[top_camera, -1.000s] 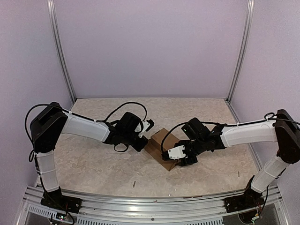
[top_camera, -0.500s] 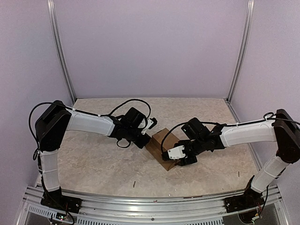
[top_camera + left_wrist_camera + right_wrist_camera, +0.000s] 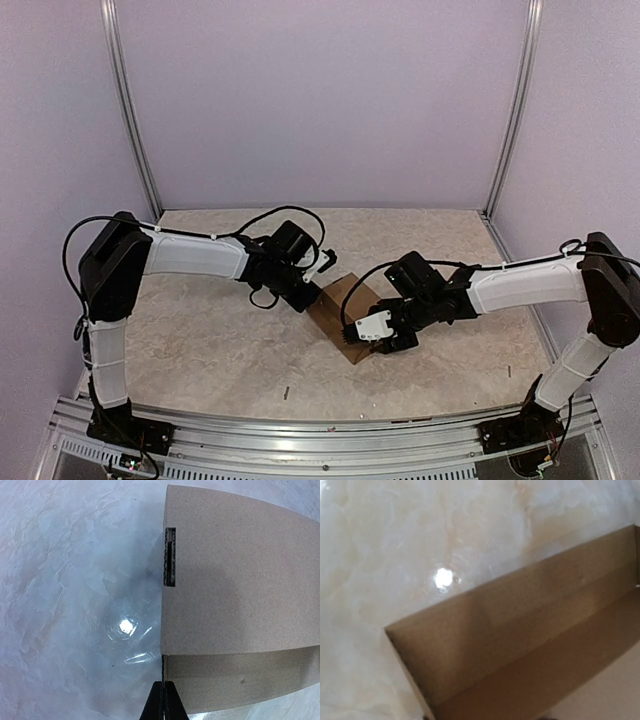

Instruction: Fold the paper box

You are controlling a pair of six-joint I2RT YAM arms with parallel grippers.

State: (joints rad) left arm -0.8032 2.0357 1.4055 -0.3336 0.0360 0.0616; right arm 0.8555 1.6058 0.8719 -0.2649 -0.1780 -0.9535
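You've got one paper box (image 3: 338, 303) mid-counter (image 3: 200, 340), between your two tools: plain brown corrugated cardboard, matte, straight-edged, with one small slot on its flat panel. Your left tool (image 3: 163, 702) is pinched together, tip at the box's edge. Your right tool (image 3: 362, 342) sits at the near corner, and it's partly apart, not clamped.
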